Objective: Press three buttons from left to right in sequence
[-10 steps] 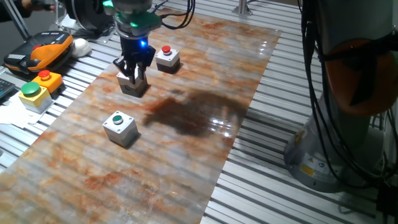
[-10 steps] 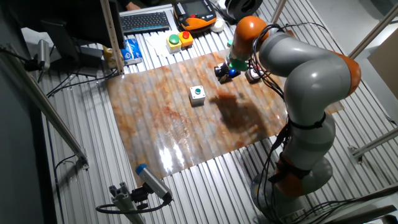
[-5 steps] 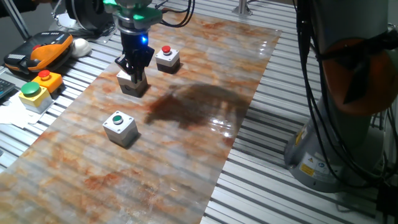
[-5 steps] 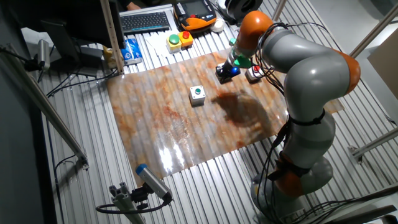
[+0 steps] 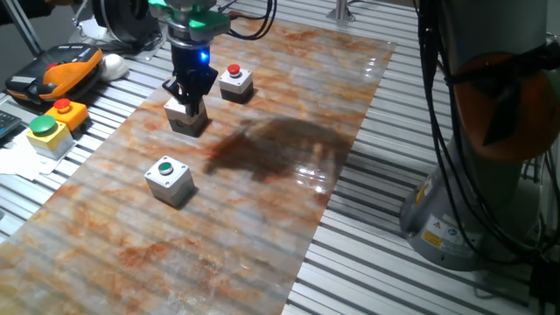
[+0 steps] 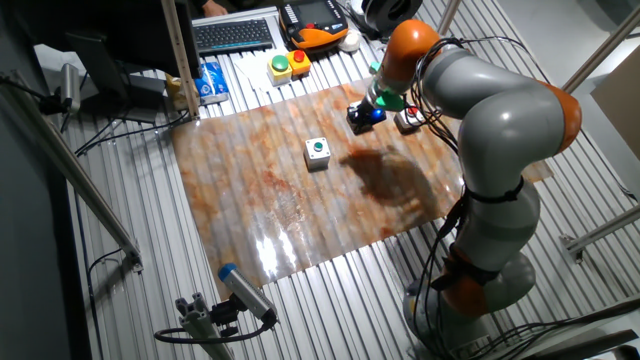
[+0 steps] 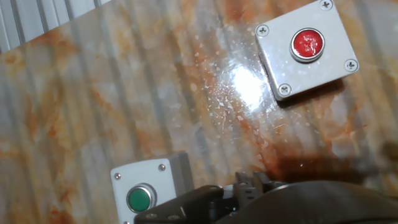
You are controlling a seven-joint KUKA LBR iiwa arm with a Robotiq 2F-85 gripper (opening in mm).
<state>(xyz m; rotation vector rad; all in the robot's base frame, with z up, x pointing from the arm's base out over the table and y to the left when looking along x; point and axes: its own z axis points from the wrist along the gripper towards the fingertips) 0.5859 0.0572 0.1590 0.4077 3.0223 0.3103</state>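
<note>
Nearest in the one fixed view, a small light-grey cube box with a round green cap [image 5: 169, 179] stands on the marbled rust-and-grey tabletop [image 5: 262, 227], well apart from the other two boxes. My hand view catches the same box at its lower left edge [image 7: 144, 191], partly cut off by the dark body of my own hand.

Further in, the middle light-grey cube box [image 5: 187, 120] sits off to one side of my fingers. My fingers [image 5: 188, 97] point down, well above it and off to its side; in this view they cover its cap, so I cannot tell the cap's colour from here. My fingers are almost together, so that from this side they read as one dark mass; in the other fixed view they [image 6: 365, 113] are too small to judge. A blue light glows on my wrist just above them.

Just beyond and to the right of that box stands the third light-grey cube box with a round red cap [image 5: 235, 81], near the middle one but not touching it. My hand view shows the middle box, with a flat red button, plainly from above [image 7: 308, 50], a screw at each corner of its lid, with a bright glare on the tabletop beside it.

Off the marbled sheet, on the slatted metal to the left, sit a yellow box with a big green button [image 5: 45, 132] and, touching it, a yellow-orange box with a red button [image 5: 65, 111]. Past them lies an orange-and-black handheld unit [image 5: 59, 70].
</note>
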